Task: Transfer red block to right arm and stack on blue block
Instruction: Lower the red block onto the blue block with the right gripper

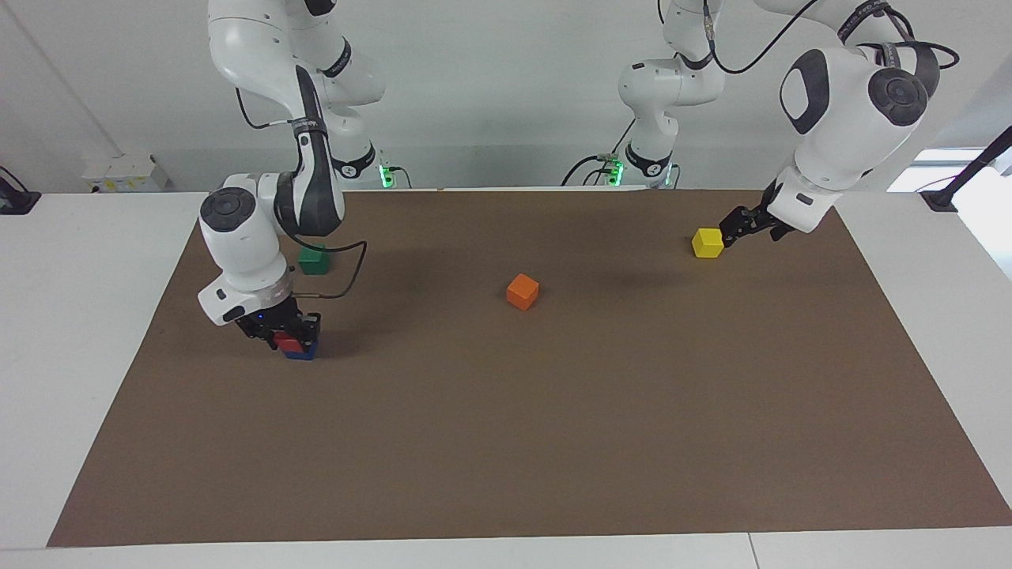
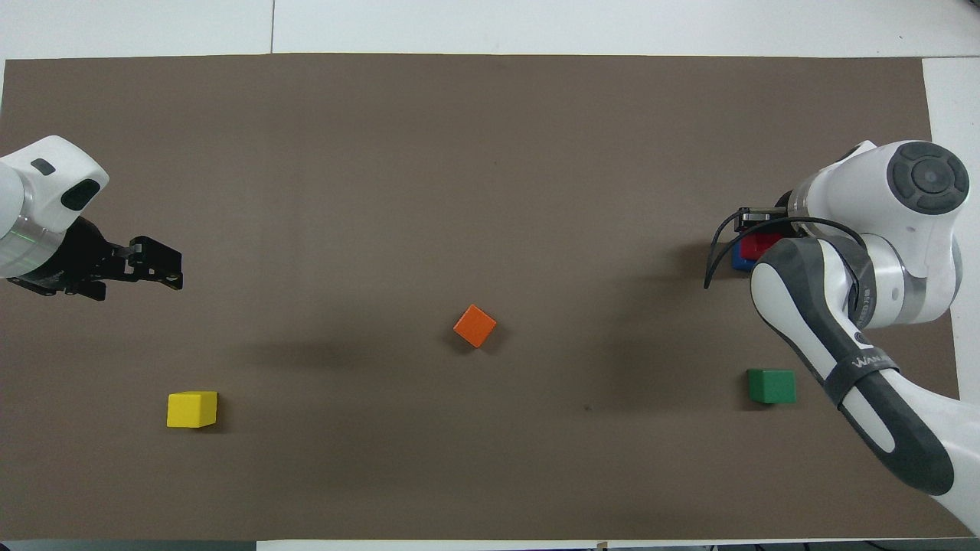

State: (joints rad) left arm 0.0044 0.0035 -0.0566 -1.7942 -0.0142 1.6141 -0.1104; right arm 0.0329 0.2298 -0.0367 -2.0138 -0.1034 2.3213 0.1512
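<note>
Red block (image 1: 288,341) is sitting on top of blue block (image 1: 301,353) at the right arm's end of the table (image 1: 553,442), w/ the right end effector (image 1: 289,330) gripping it from above, fingers closed narrow on its sides. Stack is lying farther from the robots than the green block (image 1: 313,260). In the overhead view the right arm is covering most of the stack; only slivers of red and blue are showing.

Step in hand, as judged: release and retreat. For a clean result:
- Red block is looking slightly offset on blue; alignment cannot be confirmed, so check before opening.
- Fingers should be opening gently, no sideways drag.
- Retreat should be going straight up until clear of the stack.

Left end effector (image 1: 731,229) is waiting in the air over the table's left-arm end, beside the yellow block (image 1: 708,243), fingers wide apart, holding nothing. Orange block (image 1: 522,292) is lying mid-table, well apart.
</note>
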